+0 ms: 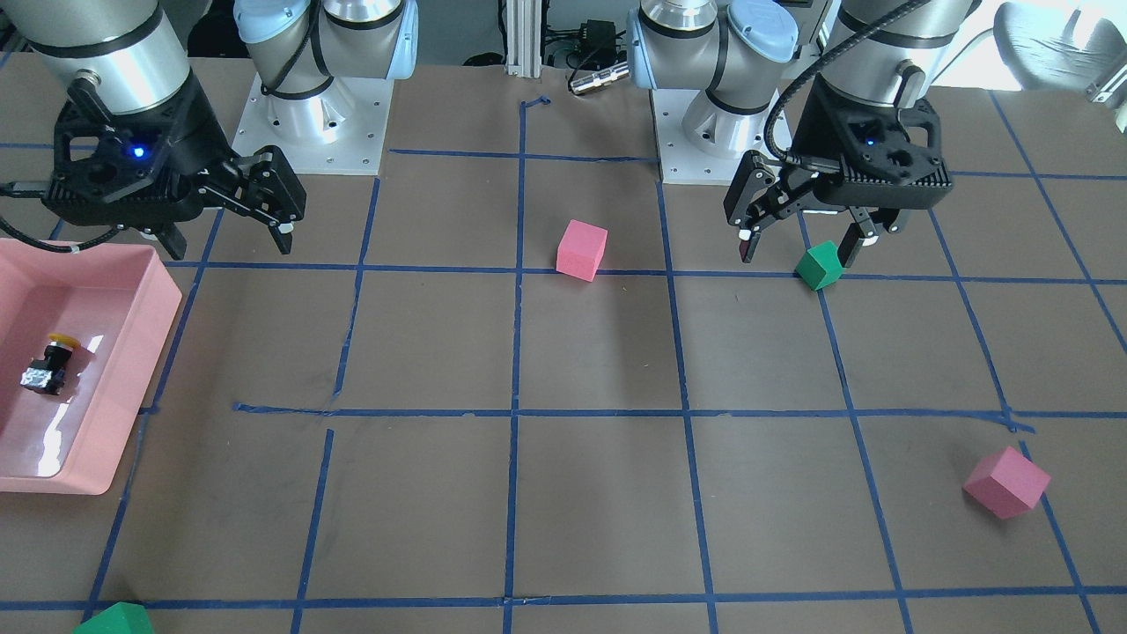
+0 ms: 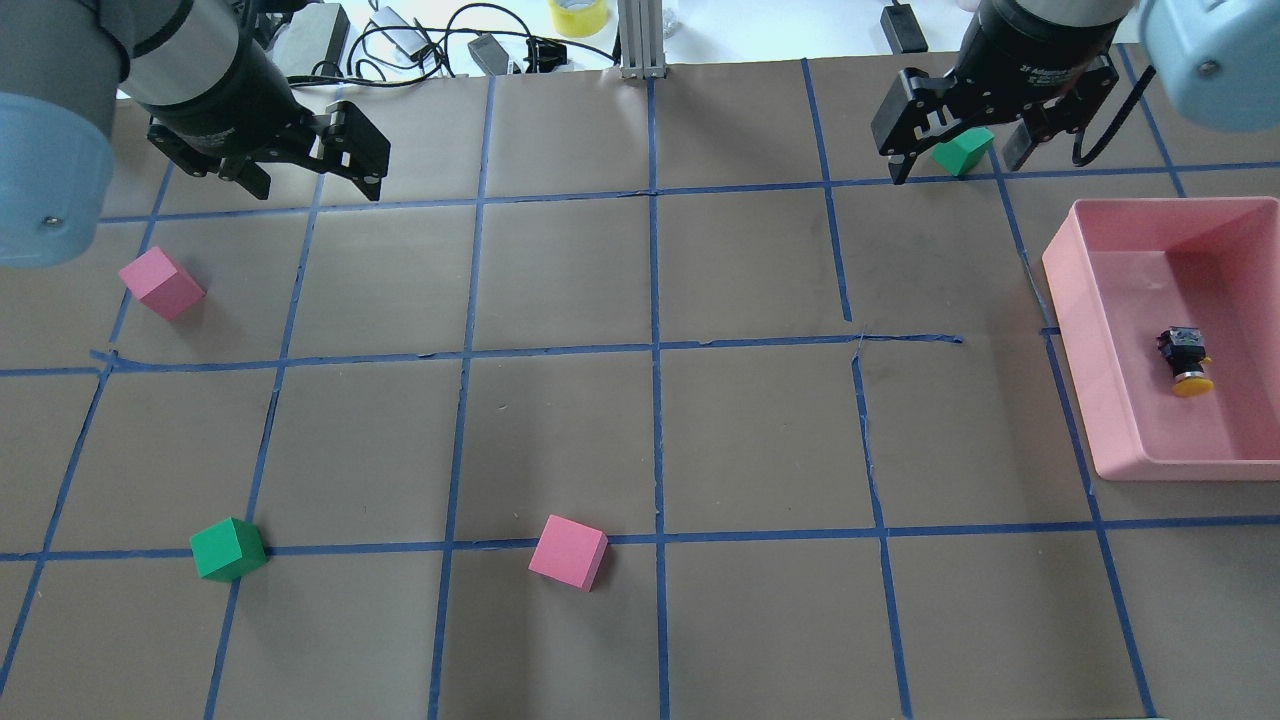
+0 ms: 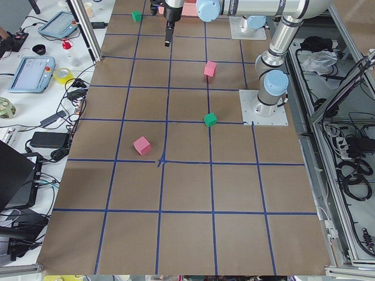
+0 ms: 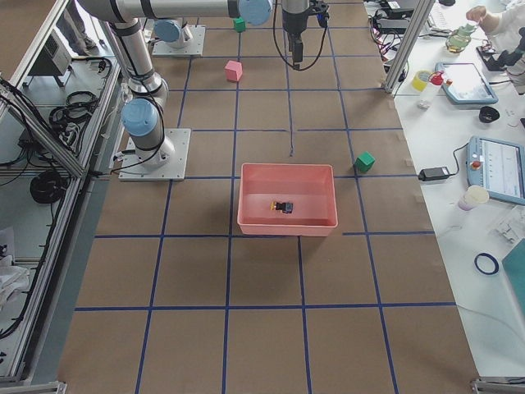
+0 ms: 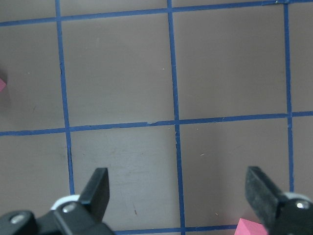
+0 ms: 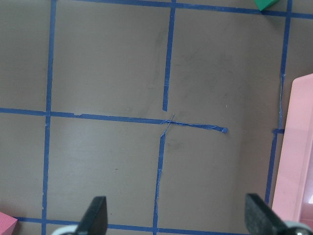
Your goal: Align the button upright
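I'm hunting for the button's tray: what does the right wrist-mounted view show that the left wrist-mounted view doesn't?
Right wrist only: the pink plastic tray's wall, a green foam cube's corner, the open right gripper. Left wrist only: the open left gripper. Shared: brown table, blue tape grid, a pink foam cube's corner. Neither shows the yellow-capped button.

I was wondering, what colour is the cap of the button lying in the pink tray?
Yellow. The button shows its cap best in the overhead exterior view.

1. We count two pink foam cubes [image 2: 160, 283] [image 2: 568, 551].
2. We count two green foam cubes [image 2: 228, 549] [image 2: 962, 150].
3. We find one pink tray [image 2: 1075, 330].
4. We find one button [image 2: 1185, 358].
5. We count two grippers: left gripper [image 2: 315, 185], right gripper [image 1: 231, 239].
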`<state>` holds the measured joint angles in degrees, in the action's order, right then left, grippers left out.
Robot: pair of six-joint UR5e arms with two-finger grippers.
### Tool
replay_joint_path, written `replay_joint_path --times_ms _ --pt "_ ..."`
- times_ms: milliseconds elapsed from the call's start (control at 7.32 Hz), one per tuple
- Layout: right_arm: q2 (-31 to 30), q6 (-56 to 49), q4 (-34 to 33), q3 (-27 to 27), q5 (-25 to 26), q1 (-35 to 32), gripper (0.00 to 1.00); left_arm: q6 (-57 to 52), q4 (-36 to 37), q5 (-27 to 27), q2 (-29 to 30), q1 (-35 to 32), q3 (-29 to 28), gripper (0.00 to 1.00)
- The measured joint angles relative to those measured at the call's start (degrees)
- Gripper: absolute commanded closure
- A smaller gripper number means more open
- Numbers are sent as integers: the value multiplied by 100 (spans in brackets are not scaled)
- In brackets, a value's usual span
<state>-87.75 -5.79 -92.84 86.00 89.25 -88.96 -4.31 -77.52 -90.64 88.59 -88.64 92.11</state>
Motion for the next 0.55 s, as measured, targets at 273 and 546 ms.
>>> replay_joint_path --times_ms 273,546 --pt "-17 34 6 -7 -11 -19 1 0 0 2 0 -2 0 0" --pt "-22 42 8 -5 -12 -30 1 0 0 2 -3 -2 0 0"
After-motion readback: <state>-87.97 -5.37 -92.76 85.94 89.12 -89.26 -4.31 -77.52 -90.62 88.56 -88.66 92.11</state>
